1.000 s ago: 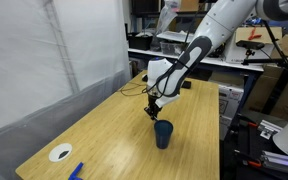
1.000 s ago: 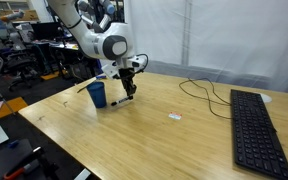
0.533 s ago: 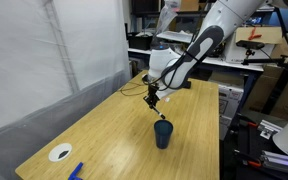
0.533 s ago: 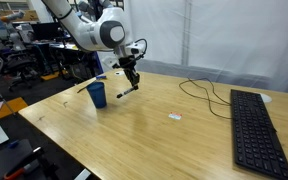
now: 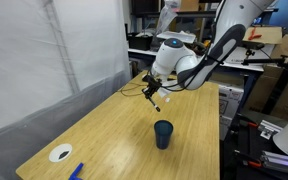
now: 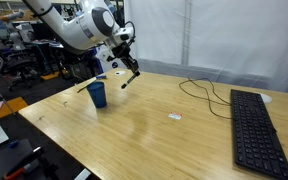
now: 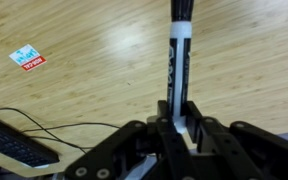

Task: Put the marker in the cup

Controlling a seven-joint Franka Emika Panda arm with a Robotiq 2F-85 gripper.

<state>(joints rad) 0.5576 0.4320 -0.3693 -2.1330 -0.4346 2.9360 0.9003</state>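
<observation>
Wooden table (image 5: 104, 130) is taking up most of the scene, w/ the Franka arm (image 5: 219, 50) reaching over its far end from the bench side. A black keyboard (image 6: 254, 125) is lying on the table well apart from the action, w/ a thin cable (image 6: 199, 90) trailing nearby. The dark blue cup (image 5: 163, 133) is standing upright on the wood, mouth open, nothing visible inside from these angles. The gripper (image 5: 150, 90) is hanging in the air above the table, higher than the cup rim and off to one side of it, not over the mouth as far as both exterior views are showing. Its jaws are pinching the marker (image 7: 180, 50): in the wrist view the two fingers (image 7: 197, 128) are pressing either side of the barrel near one end, most of the length sticking out past them w/ the black cap end farthest away. In an exterior view the marker (image 6: 129, 77) is hanging tilted, not vertical. Handling, as a guess: light, stiff plastic, smooth round barrel, so probably prone to swivelling or slipping in a pinch this close to one end; a grip nearer mid-barrel would likely be steadier. The cup is looking light too, so a slanted tip catching the rim could be tipping it over; straighten first, approx. centred over the mouth, then release.
</observation>
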